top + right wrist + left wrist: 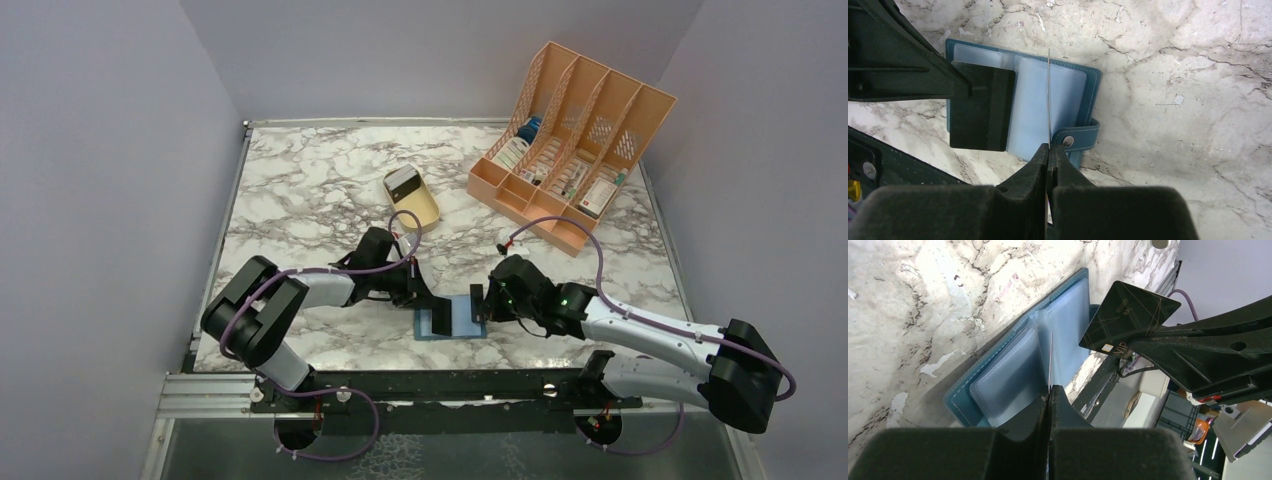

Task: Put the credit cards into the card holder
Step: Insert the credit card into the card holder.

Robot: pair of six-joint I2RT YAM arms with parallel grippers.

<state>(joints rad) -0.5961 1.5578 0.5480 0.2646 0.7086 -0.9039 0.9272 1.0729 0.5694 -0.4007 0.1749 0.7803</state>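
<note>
The left gripper [424, 300] is pressed shut on a black card [438, 316]. The card slants at a shallow angle over the left page of the card holder [460, 325], its long axis running near to far. The holder lies open and flat on the tabletop [300, 190], long axis left to right, close to the near edge, its strap [1075, 140] toward the right gripper [487, 303]. That gripper pinches a gold-lined card [1128, 315] above that end. Bare marble spreads left and beyond, while the tan tray [412, 195] and orange rack [570, 140] sit well back
</note>
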